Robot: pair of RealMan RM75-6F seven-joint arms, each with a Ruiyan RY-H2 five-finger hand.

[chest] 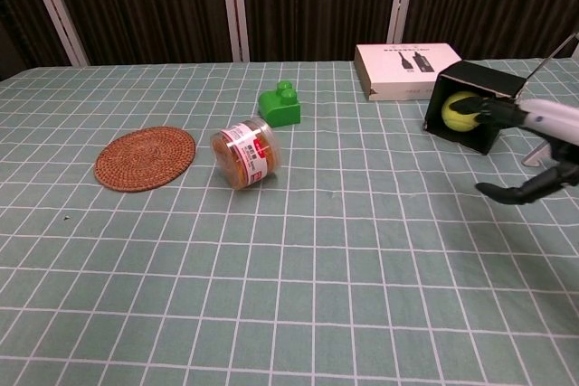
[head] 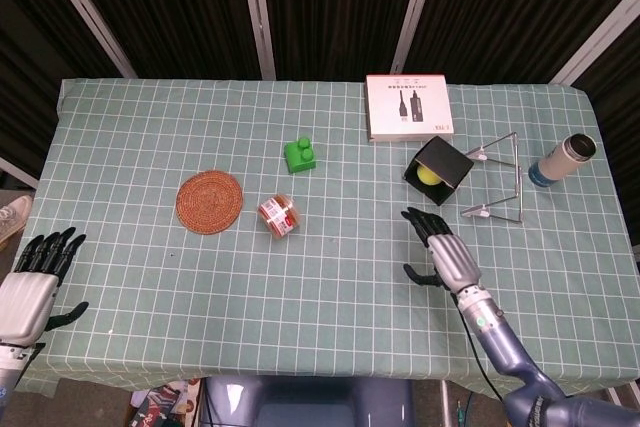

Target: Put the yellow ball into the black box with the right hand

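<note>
The small yellow ball [head: 428,175] sits inside the black open-fronted box [head: 445,159], which lies on its side at about two o'clock on the green checked tablecloth [head: 150,147]; in the chest view the ball [chest: 460,109] shows plainly in the box's mouth [chest: 479,86], touching its floor. The right hand [head: 446,255] is at about five o'clock from the box, apart from it, fingers spread and holding nothing, palm down over the cloth. Judging from this, the placing looks done and the step in hand is clearing away: the hand should draw toward six o'clock, low and straight, fingers kept apart so none catches the box's lower edge and tips the ball out. Just beside the box at three o'clock stands a thin wire-frame stand [head: 495,179], so any sideways swing that way risks a snag. A white flat carton [head: 407,106] lies at twelve o'clock from the box. The left hand [head: 32,282] rests at the table's eight o'clock corner, fingers apart and empty, and need not move.
</note>
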